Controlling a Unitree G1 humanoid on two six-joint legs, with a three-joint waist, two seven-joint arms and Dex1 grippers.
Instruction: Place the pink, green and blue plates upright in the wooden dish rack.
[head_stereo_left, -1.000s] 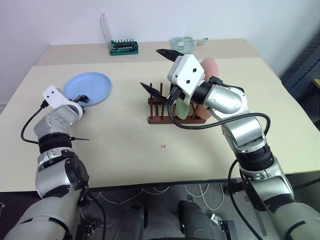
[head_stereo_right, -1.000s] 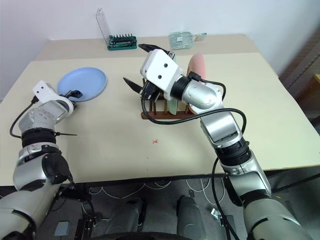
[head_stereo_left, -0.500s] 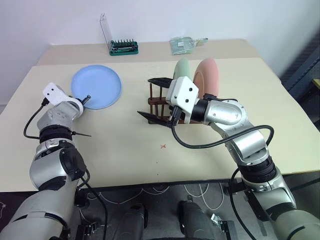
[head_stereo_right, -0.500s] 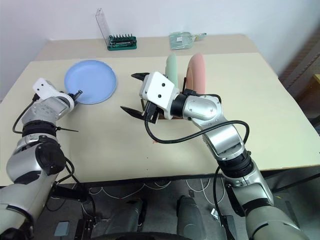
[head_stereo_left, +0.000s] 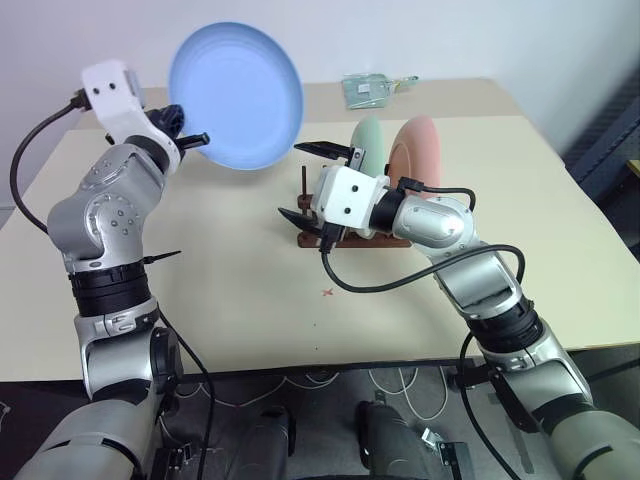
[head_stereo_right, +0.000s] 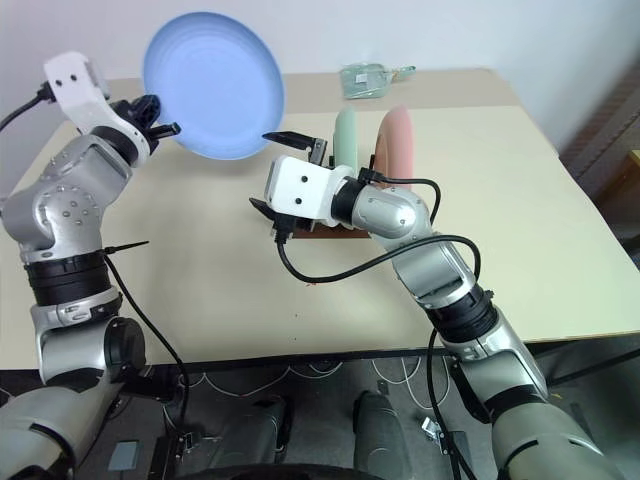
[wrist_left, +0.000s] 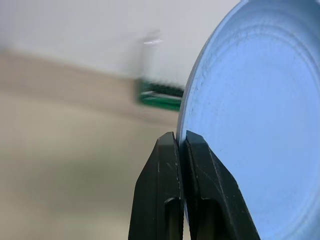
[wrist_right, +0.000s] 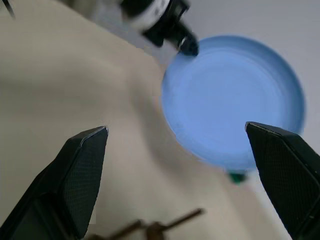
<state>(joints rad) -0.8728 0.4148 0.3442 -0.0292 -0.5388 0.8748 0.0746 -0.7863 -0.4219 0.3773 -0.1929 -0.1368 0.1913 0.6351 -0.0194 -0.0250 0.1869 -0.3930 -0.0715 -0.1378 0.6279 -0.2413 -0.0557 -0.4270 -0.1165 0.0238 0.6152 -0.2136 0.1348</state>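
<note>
The left fingers (wrist_left: 181, 145) pinched the blue plate (head_stereo_left: 236, 95) by its rim, high above the desk (head_stereo_left: 200, 290), while the right fingers (head_stereo_left: 315, 182) gaped empty before the rack (head_stereo_left: 305, 222), likely awaiting a handover.

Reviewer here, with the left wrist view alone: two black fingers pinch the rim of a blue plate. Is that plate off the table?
Observer: Yes. The left claw holds the blue plate in the air, well above the table, with its face turned toward the camera.
Reviewer: Where are the other two plates?
Observer: The green plate and the pink plate stand upright side by side in the wooden dish rack.
Reviewer: And the other arm?
Observer: The right claw is open, holds nothing, and hangs in front of the rack's near end, pointing toward the blue plate.
</note>
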